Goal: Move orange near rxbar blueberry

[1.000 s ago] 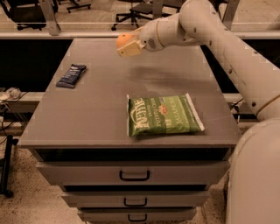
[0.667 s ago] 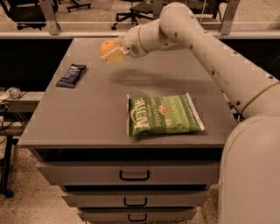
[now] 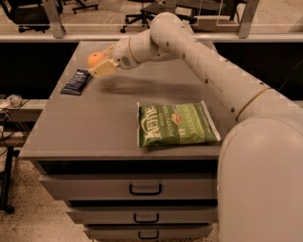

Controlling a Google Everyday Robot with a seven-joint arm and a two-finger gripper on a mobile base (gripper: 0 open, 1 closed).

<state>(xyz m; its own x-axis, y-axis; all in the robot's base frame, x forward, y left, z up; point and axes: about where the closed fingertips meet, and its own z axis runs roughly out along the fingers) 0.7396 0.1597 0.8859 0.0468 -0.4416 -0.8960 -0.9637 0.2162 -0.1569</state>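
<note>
The orange is a small round fruit held in my gripper, above the far left part of the grey cabinet top. The gripper is shut on it, with one pale finger showing under the fruit. The rxbar blueberry, a flat dark navy bar, lies on the top near the left edge, just left of and below the orange. The gripper hangs a little above the surface and casts a shadow to the right of the bar.
A large green chip bag lies flat at the front right of the cabinet top. My arm reaches in from the right across the back. Drawers are below, office chairs behind.
My gripper has carried the orange leftward across the back of the cabinet top, from near the middle to just beside the blue bar, and slightly lower.
</note>
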